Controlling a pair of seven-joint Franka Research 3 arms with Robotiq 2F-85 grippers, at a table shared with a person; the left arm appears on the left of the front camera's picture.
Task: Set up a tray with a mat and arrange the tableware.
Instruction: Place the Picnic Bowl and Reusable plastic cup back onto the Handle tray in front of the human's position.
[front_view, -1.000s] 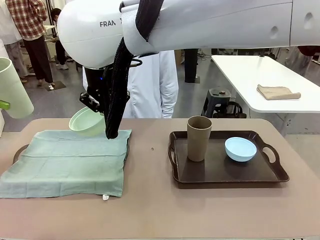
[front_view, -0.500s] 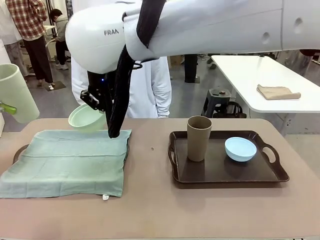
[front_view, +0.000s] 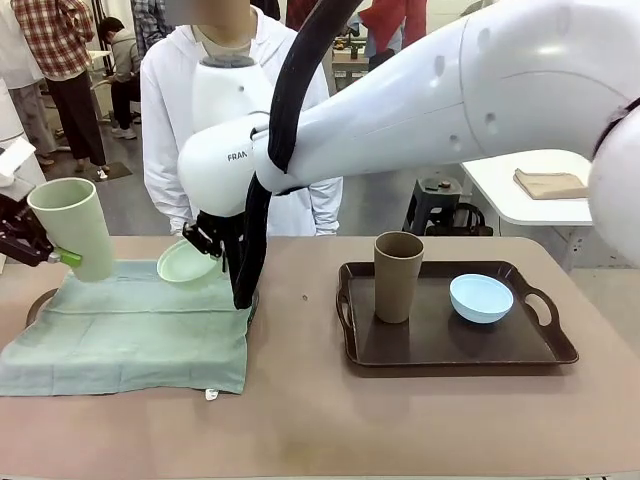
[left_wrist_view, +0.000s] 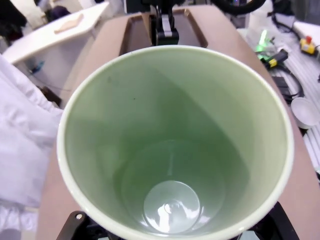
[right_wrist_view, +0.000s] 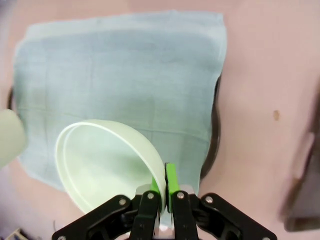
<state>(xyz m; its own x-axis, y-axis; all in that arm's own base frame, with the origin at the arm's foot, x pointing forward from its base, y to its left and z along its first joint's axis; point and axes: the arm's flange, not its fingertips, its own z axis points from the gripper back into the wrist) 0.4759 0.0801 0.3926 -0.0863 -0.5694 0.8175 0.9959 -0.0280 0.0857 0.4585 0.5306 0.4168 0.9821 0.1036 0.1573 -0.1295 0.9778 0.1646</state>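
A green mat (front_view: 140, 330) was spread over a tray (front_view: 36, 301) on the desk's (front_view: 300, 410) left; a dark tray (front_view: 460, 367) was set on its right, with a brown tumbler (front_view: 397, 277) and a light blue bowl (front_view: 481, 298) inside. A pale green tumbler (front_view: 72, 228) was gripped by the left jaws above the mat's left edge. A mint green bowl (front_view: 187, 263) was pinched at its rim by the right jaws — tilted, above the mat's far edge.

Tan table (front_view: 300, 420), left tray (front_view: 38, 300) under green mat (front_view: 140, 325), brown tray (front_view: 450, 365) at right.
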